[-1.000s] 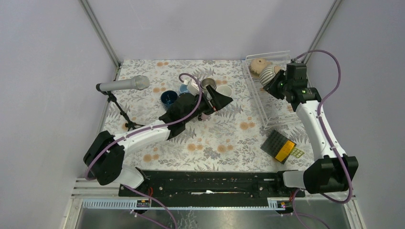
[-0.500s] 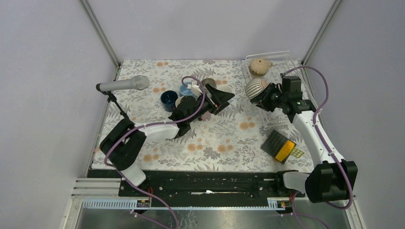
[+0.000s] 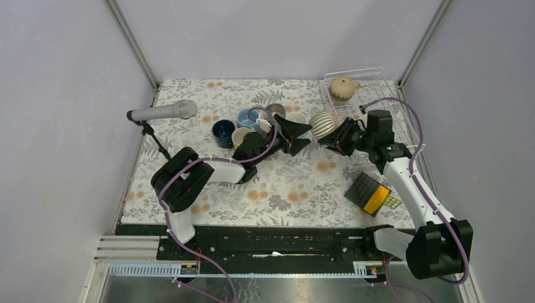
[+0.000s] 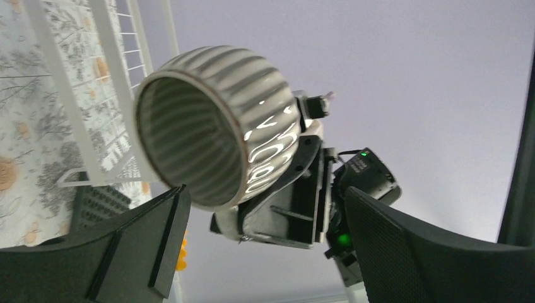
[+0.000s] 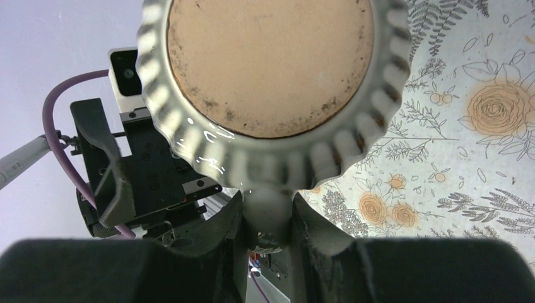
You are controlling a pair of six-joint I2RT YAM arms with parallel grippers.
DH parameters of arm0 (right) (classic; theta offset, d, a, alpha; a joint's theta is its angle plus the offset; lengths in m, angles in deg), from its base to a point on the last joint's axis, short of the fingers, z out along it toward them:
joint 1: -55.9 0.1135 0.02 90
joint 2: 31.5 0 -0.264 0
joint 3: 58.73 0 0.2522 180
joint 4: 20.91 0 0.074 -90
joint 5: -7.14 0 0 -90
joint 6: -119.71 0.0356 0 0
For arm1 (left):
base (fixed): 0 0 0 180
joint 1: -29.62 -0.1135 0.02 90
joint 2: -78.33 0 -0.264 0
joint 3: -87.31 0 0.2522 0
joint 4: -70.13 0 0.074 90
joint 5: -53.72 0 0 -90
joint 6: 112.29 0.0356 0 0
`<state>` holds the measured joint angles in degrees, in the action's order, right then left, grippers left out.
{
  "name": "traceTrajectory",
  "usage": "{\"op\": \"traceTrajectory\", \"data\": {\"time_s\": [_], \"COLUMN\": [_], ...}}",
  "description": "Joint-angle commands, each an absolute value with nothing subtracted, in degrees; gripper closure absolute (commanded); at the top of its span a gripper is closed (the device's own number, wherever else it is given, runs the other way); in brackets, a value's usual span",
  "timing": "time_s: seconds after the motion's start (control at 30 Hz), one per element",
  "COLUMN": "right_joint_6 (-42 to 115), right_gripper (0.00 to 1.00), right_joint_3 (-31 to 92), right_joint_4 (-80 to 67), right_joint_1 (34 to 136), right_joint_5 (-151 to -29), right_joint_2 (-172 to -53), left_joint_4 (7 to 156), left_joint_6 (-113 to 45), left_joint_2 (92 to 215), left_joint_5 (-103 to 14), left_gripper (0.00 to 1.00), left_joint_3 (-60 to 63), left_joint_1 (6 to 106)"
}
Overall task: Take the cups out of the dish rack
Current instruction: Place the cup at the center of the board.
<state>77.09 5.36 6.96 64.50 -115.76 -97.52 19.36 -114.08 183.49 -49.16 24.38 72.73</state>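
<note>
A grey-and-white striped cup (image 3: 322,124) hangs in the air between the two arms, left of the dish rack (image 3: 369,123). My right gripper (image 3: 338,137) is shut on its handle, pinched between the fingers (image 5: 268,214). In the right wrist view the cup's tan base (image 5: 271,69) faces the camera. My left gripper (image 3: 301,136) stands open just left of the cup. In the left wrist view the cup's mouth (image 4: 202,132) sits above the open left gripper (image 4: 265,243), touching neither finger. A tan cup (image 3: 342,87) lies at the rack's far end.
Several cups stand on the floral cloth behind the left arm: dark blue (image 3: 223,130), light blue (image 3: 246,117), metallic grey (image 3: 276,110), white (image 3: 296,118). A microphone (image 3: 163,112) on a stand is at the left. A black-and-orange pad (image 3: 372,192) lies near the rack's front.
My right gripper has carried the striped cup out of the rack and leftward. The left arm has stretched to the right, bringing its open gripper up to the cup.
</note>
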Motion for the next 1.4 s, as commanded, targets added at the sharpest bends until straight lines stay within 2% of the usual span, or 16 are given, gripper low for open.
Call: {"op": "traceTrajectory", "data": {"time_s": [0.0, 0.2, 0.57, 0.83, 1.13, 1.2, 1.33, 1.37], "right_joint_6": [78.6, 81.3, 93.5, 98.0, 93.9, 93.2, 90.0, 89.0], "right_gripper": [1.0, 1.0, 1.0, 1.0, 1.0, 1.0, 1.0, 1.0], "right_joint_3": [5.1, 3.5, -3.3, -4.2, -2.4, -2.3, -0.8, -0.4], "right_joint_4": [-1.2, -4.8, -21.9, -28.2, -22.9, -22.2, -17.1, -15.8], "right_joint_1": [65.1, 65.8, 66.2, 67.0, 67.3, 67.4, 67.5, 67.5], "right_joint_5": [-120.8, -123.3, -126.9, -129.0, -128.2, -128.2, -126.5, -125.9], "right_joint_2": [-94.5, -94.6, -94.3, -96.0, -95.6, -95.7, -95.3, -95.0], "left_joint_4": [9.8, 7.2, -0.5, -4.3, -1.8, -1.6, -1.3, -1.3], "left_joint_6": [-117.2, -119.3, -125.7, -127.6, -126.4, -126.0, -125.6, -125.5], "left_joint_2": [184.7, 186.6, 187.4, 188.6, 187.9, 187.8, 188.3, 188.5], "left_joint_5": [-49.8, -49.8, -48.5, -48.0, -49.6, -50.1, -51.7, -51.9], "left_gripper": [0.06, 0.14, 0.43, 0.53, 0.62, 0.7, 1.0, 1.0], "left_joint_3": [21.1, 19.6, 19.9, 18.8, 18.0, 17.9, 17.1, 16.9], "left_joint_1": [72.3, 72.3, 72.4, 72.4, 72.4, 72.4, 72.3, 72.3]}}
